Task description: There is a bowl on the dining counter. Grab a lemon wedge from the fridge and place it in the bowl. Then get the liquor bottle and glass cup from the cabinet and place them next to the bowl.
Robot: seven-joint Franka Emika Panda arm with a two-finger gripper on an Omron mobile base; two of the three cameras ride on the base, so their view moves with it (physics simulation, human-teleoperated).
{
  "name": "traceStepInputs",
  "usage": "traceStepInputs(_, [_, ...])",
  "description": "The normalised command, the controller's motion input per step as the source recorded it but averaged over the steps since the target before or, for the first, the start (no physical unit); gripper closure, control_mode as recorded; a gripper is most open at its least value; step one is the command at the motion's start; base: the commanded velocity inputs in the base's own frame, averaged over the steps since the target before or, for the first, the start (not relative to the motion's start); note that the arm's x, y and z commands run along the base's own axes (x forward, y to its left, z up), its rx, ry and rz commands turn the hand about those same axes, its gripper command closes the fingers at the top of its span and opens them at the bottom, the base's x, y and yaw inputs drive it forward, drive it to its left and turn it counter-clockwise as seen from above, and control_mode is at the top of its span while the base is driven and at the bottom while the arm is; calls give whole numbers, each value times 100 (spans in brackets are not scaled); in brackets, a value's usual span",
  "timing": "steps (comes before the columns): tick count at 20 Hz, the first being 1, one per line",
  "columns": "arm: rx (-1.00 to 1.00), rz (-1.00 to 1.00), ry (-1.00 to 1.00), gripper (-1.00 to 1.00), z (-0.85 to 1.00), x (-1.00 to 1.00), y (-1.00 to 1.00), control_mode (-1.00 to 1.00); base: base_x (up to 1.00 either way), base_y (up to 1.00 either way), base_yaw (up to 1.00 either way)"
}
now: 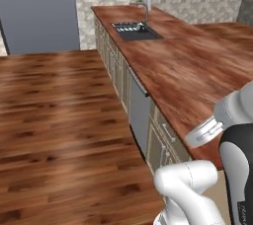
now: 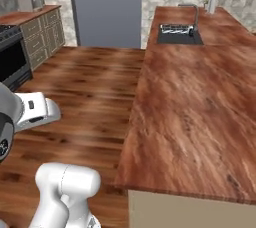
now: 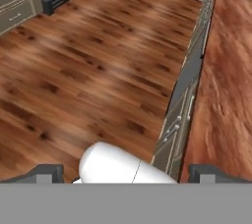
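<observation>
The tool [image 3: 126,173] is hanging high beside the bench [image 2: 200,102], its 2 tips standing wide apart with nothing between them, looking down at the floor [image 3: 83,61] and the cabinet fronts [image 3: 182,105] under the bench edge. I am seeing no bowl, lemon, bottle or cup anywhere here; the tall grey fridge [image 2: 106,7] is standing at the far end, well apart from the arm. The risk, as I am judging it: the base is sitting close to the bench corner, so a turn toward the fridge could be swinging the elbow into that edge. The sink [image 1: 134,30] and stove [image 2: 12,59] are flanking the aisle, narrowing the route.
</observation>
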Motion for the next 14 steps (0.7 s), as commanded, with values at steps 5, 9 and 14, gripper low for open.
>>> traceStepInputs(5, [0,0,0,-100,0,0,0,100,4,100,0])
traceStepInputs(9, [0,0,0,-100,0,0,0,100,47,100,0])
traceStepInputs(14, [0,0,0,-100,0,0,0,100,99,100,-3])
